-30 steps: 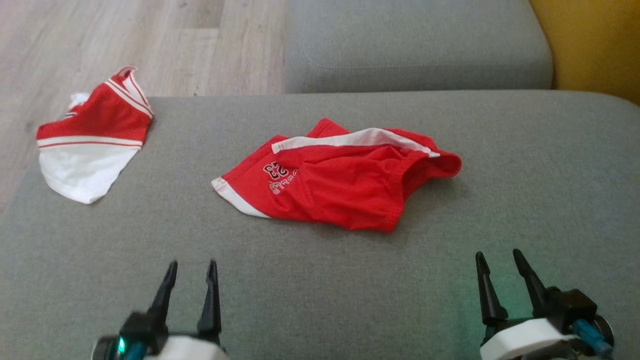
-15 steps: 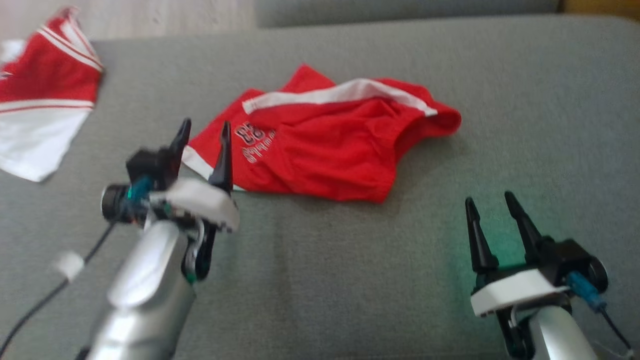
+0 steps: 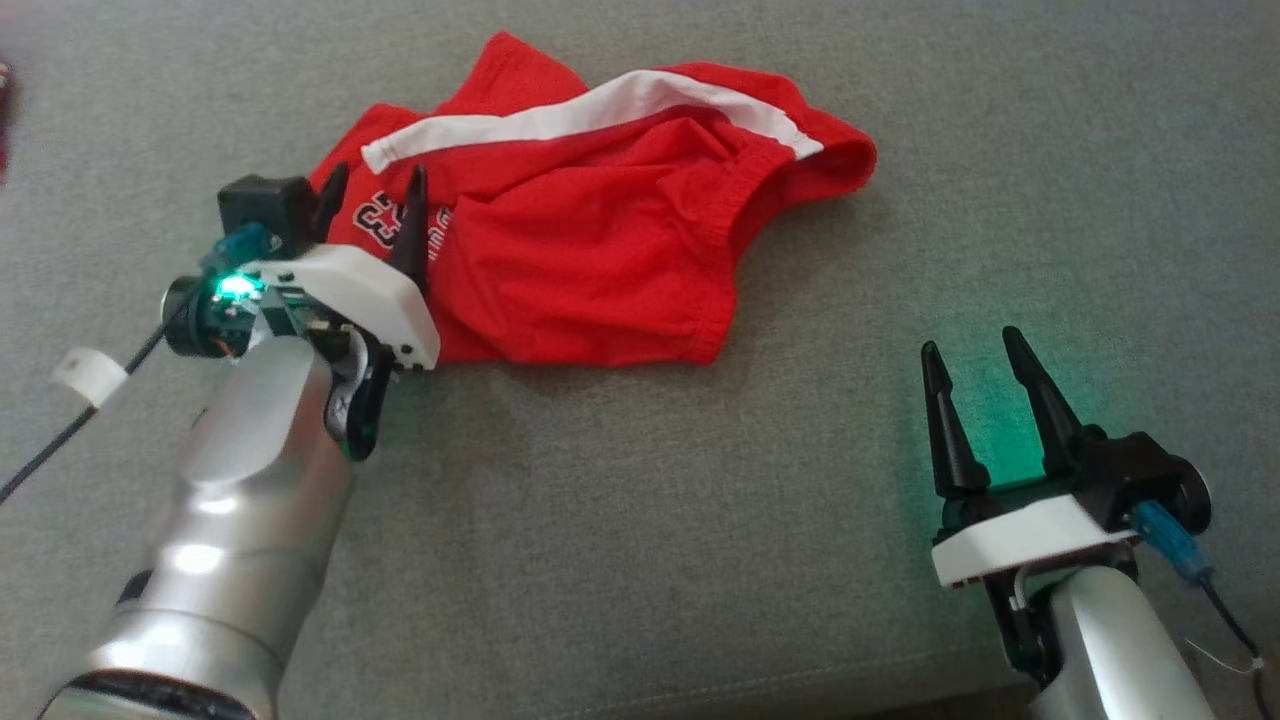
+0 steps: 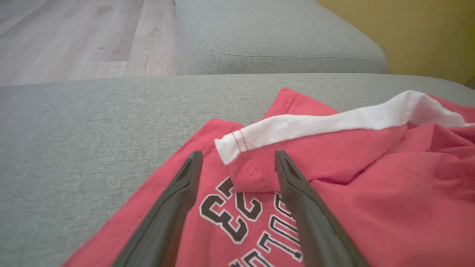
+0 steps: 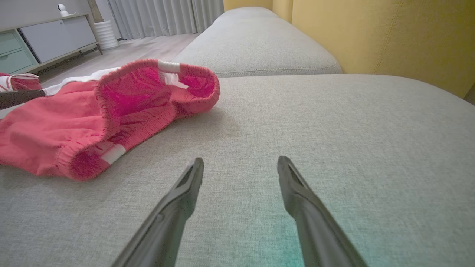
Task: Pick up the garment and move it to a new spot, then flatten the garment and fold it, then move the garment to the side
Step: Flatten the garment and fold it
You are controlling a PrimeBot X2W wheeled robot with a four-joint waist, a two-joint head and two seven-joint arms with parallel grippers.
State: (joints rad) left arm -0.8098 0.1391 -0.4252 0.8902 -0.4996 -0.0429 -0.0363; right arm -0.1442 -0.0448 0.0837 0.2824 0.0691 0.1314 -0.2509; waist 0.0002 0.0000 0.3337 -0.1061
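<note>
Grey sofa [image 3: 700, 500] carries crumpled red shorts [image 3: 580, 260], lying mid-cushion. The left end effector [image 3: 378, 172], fingers apart, hovers at the shorts' printed leg. The right end effector [image 3: 971, 340], fingers also apart, is over bare cushion nearby.

Grey sofa [image 3: 700, 520], living room.
I see pale wood floor [image 4: 74, 37] past its far edge, a yellow backrest [image 5: 389, 37] alongside, curtains [image 5: 163, 16] and a low cabinet [image 5: 55, 35] beyond.
</note>
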